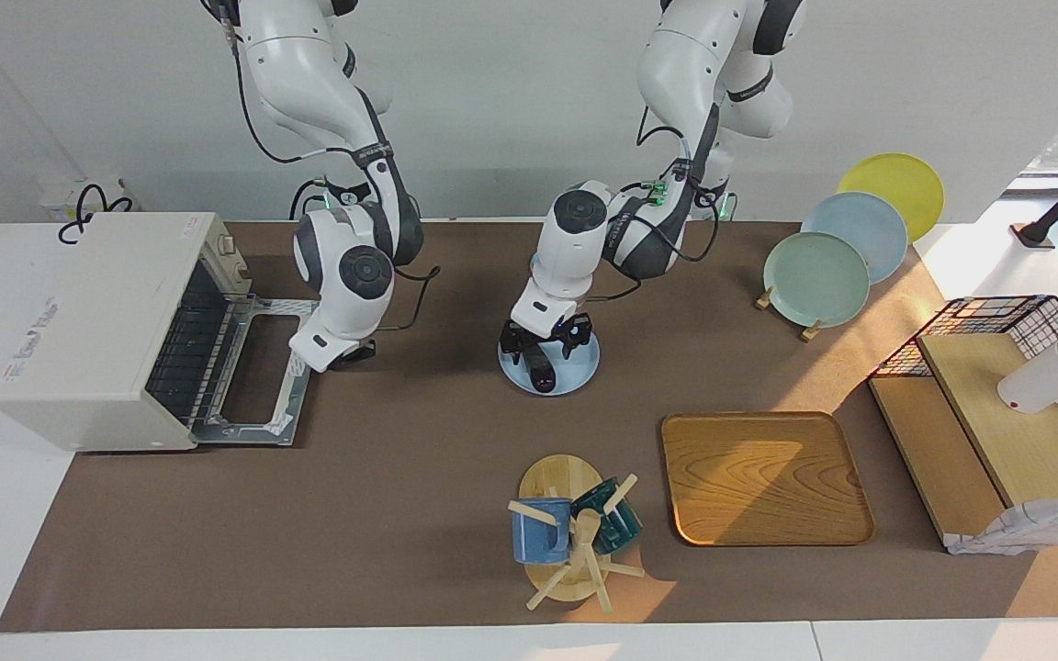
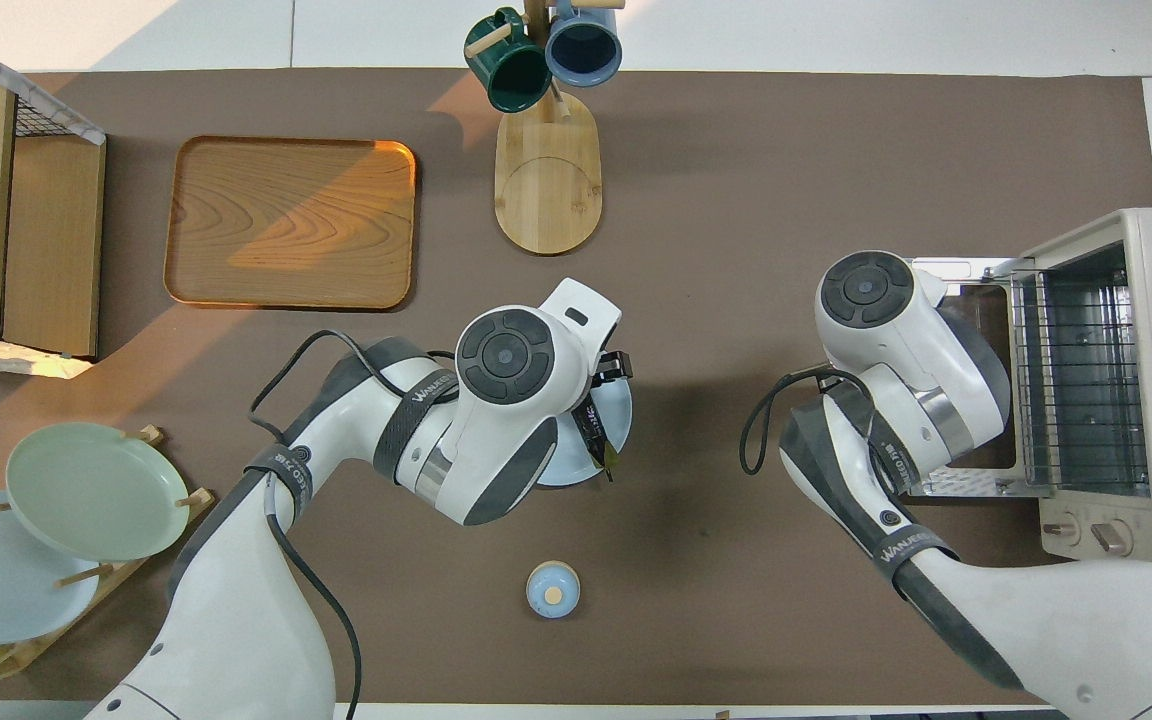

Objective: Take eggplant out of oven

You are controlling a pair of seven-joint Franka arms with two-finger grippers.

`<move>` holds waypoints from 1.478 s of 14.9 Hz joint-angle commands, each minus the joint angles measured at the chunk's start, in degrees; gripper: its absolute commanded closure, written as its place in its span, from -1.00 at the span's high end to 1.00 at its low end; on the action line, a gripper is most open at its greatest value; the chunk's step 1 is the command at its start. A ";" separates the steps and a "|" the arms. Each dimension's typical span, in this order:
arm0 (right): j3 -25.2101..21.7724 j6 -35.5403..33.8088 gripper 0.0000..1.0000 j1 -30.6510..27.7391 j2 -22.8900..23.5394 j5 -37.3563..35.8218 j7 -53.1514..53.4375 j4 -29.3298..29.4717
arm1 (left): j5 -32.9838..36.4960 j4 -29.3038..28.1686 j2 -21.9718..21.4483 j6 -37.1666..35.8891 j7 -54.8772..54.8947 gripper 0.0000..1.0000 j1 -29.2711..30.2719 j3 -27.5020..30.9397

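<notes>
The eggplant is seen lying on a small pale blue plate mid-table, well apart from the open oven. The left gripper is placed over it, jaws spread astride it; whether they are closing to grasp it or have released it cannot be told. The right gripper waits over the oven's lowered door; its jaw state cannot be told. If the left gripper is lifted carelessly, the eggplant could be nudged off the plate.

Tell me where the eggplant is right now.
The eggplant lies on the pale blue plate mid-table, under the left gripper, away from the open oven.
</notes>
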 commanded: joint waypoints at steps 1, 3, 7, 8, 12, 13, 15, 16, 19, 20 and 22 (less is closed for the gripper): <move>0.79 2.92 -1.00 -2.63 -1.82 -3.15 -3.54 -2.40 | -0.92 -2.64 -0.46 3.08 -0.12 0.82 -1.44 1.11; 0.79 3.45 -1.00 -3.51 -1.82 -3.16 -3.90 -2.66 | -0.92 -3.61 -0.55 4.05 0.06 0.62 -1.45 1.11; 0.70 2.49 -1.00 -3.69 -1.74 -6.14 -9.60 -1.87 | -0.92 -3.87 -0.64 4.05 0.06 0.35 -1.54 1.11; 0.70 2.05 -1.00 -3.87 -1.82 -6.15 -11.35 -1.26 | -0.92 -4.05 -0.64 4.14 0.06 0.25 -1.54 1.11; 0.97 -2.69 -1.00 -6.76 -6.46 -5.27 -19.78 0.94 | -0.92 -3.70 -0.73 3.44 0.06 -0.66 -1.54 1.11; 0.97 -3.57 -1.00 -7.29 -7.96 -5.18 -21.55 1.03 | -0.92 -3.52 -0.73 3.18 0.14 -0.96 -1.45 1.11; 0.97 -5.15 -1.00 -8.96 -10.51 -5.00 -24.01 1.12 | -0.92 -3.26 -1.08 3.00 0.23 -1.00 -0.93 1.11; 0.97 -5.59 -1.00 -10.36 -11.39 -4.48 -25.24 1.12 | -0.92 -2.91 -1.60 2.48 0.32 -1.00 -0.40 1.11; 0.79 -6.48 -1.00 -13.52 -12.63 -1.49 -29.56 1.12 | -0.83 2.87 -1.87 -4.27 1.81 -1.00 3.98 1.37; 0.88 -6.74 -1.00 -14.32 -12.90 -1.49 -29.82 1.12 | -0.83 5.07 -1.61 -6.82 3.82 -1.00 5.92 1.37; 0.88 -7.27 -1.00 -15.38 -14.12 -1.40 -32.28 1.12 | -0.91 9.81 -0.73 -11.13 8.91 -1.00 10.22 1.29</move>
